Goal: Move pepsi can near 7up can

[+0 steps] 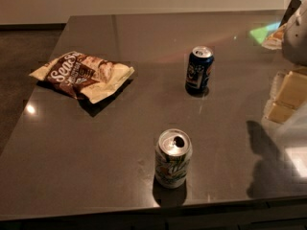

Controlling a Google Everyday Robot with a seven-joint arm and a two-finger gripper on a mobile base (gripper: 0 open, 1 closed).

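Observation:
The pepsi can (199, 69) is dark blue with a silver top and stands upright at the middle of the dark table (86, 147), toward the back. The 7up can (173, 159) is whitish with green and yellow markings. It stands upright near the table's front edge, its top opened. The two cans are well apart, the pepsi can behind and slightly right of the 7up can. My gripper (286, 98) is at the right edge of the view, pale and yellowish, well to the right of both cans and holding nothing.
A brown and cream chip bag (82, 74) lies at the left of the table. The white arm (297, 32) rises at the top right, and its shadow (264, 162) falls on the table's right front. The table's front edge runs just below the 7up can.

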